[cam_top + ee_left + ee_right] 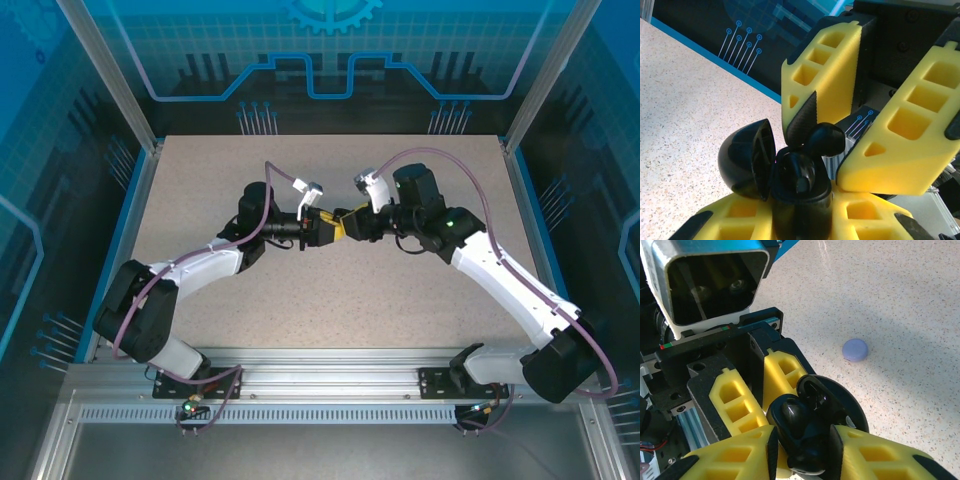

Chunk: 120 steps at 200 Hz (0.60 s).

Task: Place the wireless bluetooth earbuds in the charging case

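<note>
Blue printed panels enclose a speckled beige worktop (200,200). We find both arms meeting over its middle, a little nearer the far edge than the near one.

**Gripper state**
- The left gripper (318,229) is clamped on the case (800,200), its yellow fingers pressing the body from both sides. The lid (745,157) stands open, swung to the left in the left wrist view.
- The right gripper (347,224) is part open, its fingers standing apart around one earbud (826,139).

**Position of the task items**
- The case appears to be held off the worktop, mouth turned toward the right gripper.
- The earbud sits at the rim of the open case, touching or just short of it. We cannot tell which.
- A glossy black shape lies inside the case. We cannot tell whether it is the second earbud or the moulded well.
- A small lavender disc (855,349) lies on the worktop, apart from both grippers.

**Step in hand**
We judge this to be the insertion of the earbud into its well, with the earbud at the mouth but not yet seated.

**Next move**
1. Align the earbud stem with the well.
2. Advance the right gripper a short way along the well axis while the left gripper holds the case steady.
3. Open wider only when the earbud is seated.

A tilted entry could jam the earbud against the rim or knock the lid.
</note>
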Each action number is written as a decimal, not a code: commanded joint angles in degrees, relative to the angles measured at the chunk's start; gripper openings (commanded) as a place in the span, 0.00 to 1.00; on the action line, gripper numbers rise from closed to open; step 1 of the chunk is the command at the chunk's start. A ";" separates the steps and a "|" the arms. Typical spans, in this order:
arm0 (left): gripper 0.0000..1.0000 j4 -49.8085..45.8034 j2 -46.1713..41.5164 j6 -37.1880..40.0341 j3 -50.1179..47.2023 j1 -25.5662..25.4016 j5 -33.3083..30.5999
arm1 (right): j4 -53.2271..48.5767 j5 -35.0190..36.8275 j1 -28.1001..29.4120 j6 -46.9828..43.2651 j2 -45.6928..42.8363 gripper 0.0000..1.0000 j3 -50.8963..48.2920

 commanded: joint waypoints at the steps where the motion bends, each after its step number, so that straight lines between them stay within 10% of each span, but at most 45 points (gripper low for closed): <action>1: 0.00 2.58 -1.85 0.96 1.59 -0.42 1.05 | -1.09 -1.24 -0.73 0.83 -0.30 0.37 1.67; 120: 0.00 1.56 -3.11 2.57 1.15 -0.52 2.30 | -1.77 -0.23 -1.56 2.31 -0.85 0.46 2.73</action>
